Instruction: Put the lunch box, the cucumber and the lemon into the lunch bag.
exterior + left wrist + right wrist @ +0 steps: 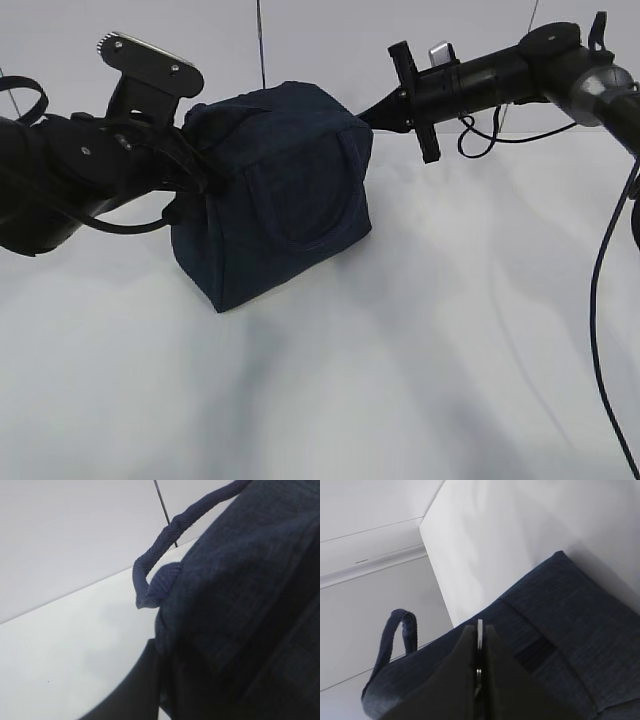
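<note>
Navy fabric lunch bag (275,190) stands mid-table, top apparently closed. Left gripper (200,170), jaws shut, pinches its left top edge; right gripper (479,672), jaws clamped on a thin metal piece, probably the zipper ring (479,635). Judgement: brace left, pull steadily along the zipper. Lunch box, cucumber, lemon unseen.

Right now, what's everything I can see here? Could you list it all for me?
lunch bag: one, dark navy, standing mid-table between the two arms.
bag handle: one loop clearly seen, navy, at the bag's top edge.
metal pull: one, silvery, pinched at the bag's top.
table: one, white.
left gripper: one, black, pressed against the bag's left side; tips hidden.
right gripper: one, black, shut on the metal pull.
</note>
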Motion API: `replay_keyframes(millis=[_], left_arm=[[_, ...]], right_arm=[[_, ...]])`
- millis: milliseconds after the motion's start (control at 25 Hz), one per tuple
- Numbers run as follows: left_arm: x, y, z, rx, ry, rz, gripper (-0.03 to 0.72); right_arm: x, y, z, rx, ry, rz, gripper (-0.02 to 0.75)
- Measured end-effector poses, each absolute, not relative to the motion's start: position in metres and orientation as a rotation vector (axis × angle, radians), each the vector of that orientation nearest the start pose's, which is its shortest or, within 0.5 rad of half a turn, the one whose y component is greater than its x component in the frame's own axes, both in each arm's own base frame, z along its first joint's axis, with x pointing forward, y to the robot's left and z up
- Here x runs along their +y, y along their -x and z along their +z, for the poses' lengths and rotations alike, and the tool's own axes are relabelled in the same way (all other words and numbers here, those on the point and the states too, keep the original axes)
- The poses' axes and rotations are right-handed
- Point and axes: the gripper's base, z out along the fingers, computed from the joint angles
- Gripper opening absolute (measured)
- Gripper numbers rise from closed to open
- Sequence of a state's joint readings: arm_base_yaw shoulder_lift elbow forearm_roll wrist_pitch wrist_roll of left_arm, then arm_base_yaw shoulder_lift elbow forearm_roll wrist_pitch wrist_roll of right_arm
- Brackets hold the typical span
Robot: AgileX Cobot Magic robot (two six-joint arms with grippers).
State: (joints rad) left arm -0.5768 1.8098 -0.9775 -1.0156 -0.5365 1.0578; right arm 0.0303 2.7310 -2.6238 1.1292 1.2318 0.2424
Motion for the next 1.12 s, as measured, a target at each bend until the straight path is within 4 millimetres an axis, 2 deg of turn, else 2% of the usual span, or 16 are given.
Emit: replay_keyframes(millis=[320, 600, 840, 1120], left_arm=[[-0.173, -0.338, 0.199, 1.929, -0.392, 0.149, -0.006], [-0.173, -0.338, 0.199, 1.929, -0.392, 0.149, -0.006], [-0.173, -0.338, 0.199, 1.929, -0.392, 0.149, -0.006], [-0.173, -0.338, 0.199, 1.934, -0.397, 0.143, -0.006]], right_arm=[[0.088, -0.554, 0.177, 2.481, -0.575, 1.617, 0.0], [0.085, -0.554, 0.17, 2.541, -0.558, 1.49, 0.0], [0.085, -0.553, 0.167, 2.541, -0.429, 1.438, 0.0], [0.088, -0.554, 0.144, 2.584, -0.378, 1.388, 0.0]])
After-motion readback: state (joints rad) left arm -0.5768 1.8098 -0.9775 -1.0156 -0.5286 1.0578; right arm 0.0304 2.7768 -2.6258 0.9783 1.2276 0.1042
